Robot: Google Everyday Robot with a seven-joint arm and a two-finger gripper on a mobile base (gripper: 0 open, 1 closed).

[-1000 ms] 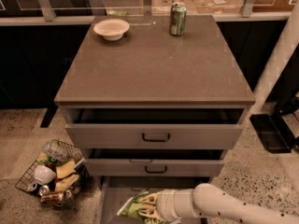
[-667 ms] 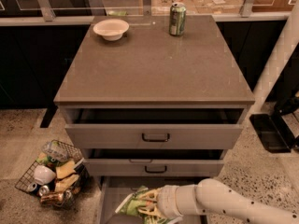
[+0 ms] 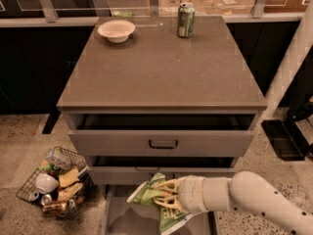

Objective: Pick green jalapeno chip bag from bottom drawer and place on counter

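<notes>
Since a second ago, well below the counter (image 3: 161, 67) and above the open bottom drawer (image 3: 124, 220), the gripper (image 3: 166, 199) has been raised clearly. Its fingers (image 3: 170, 185) are closed around the green jalapeno chip bag (image 3: 146, 194), held mid-body. The bag is judged light, soft and slippery, so a gentle central pinch is advised.

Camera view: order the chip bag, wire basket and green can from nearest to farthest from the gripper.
1. Green jalapeno chip bag, held in the gripper above the bottom drawer.
2. Wire basket, down at left.
3. Green can, counter's far edge.
</notes>
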